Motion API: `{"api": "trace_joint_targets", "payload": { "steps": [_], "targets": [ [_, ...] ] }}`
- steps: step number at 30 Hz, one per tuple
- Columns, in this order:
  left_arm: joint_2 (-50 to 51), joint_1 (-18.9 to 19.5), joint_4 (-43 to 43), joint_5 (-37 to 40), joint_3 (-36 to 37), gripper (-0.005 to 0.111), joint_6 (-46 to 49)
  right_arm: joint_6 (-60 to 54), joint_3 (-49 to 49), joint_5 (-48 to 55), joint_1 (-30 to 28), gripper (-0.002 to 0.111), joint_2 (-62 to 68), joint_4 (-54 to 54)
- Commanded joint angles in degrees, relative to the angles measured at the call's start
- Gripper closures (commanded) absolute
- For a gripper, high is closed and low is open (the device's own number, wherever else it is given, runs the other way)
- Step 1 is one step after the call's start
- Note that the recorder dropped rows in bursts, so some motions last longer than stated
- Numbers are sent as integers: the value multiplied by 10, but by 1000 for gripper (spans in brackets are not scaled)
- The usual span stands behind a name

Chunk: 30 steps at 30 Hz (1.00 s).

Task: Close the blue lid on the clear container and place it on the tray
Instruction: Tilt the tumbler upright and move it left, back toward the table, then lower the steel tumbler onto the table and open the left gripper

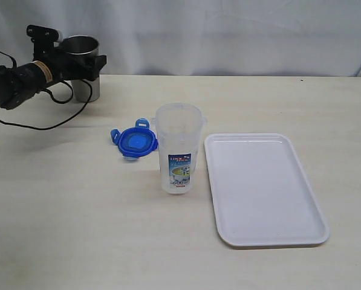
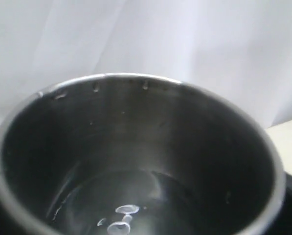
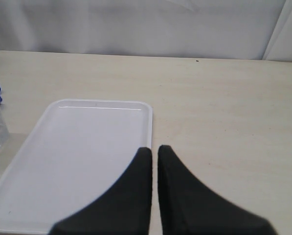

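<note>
Just left of the open clear container (image 1: 178, 148), the blue lid (image 1: 135, 142) lies flat on the surface. It wants seating level, then its flaps pressed. Container looks empty; the tray (image 1: 265, 187) sits just right. Far left, the left claw (image 1: 80, 60) meets a steel tumbler (image 1: 83, 45) — grip unclear. The right claw (image 3: 154, 149) — nearly shut, holding nothing.

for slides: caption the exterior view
Open clear container stands between the blue lid and the white tray; steel tumbler behind.
</note>
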Motion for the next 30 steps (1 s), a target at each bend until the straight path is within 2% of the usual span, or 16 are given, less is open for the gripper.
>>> {"api": "trace_joint_targets", "payload": {
  "steps": [1,10,21,25,30],
  "targets": [
    [-15,-1,17,-3,-5,22,-18,-2,1,-1,-2,104,-2,0],
    [-16,-1,34,5,-5,22,-21,-2,1,-1,-2,104,-2,0],
    [-23,-1,37,23,-5,22,-77,-2,1,-1,-2,104,-2,0],
    [-26,1,96,27,-5,22,-89,-2,1,-1,-2,104,-2,0],
    [-34,9,139,37,-4,22,-156,-2,1,-1,-2,104,-2,0]
  ]
}}
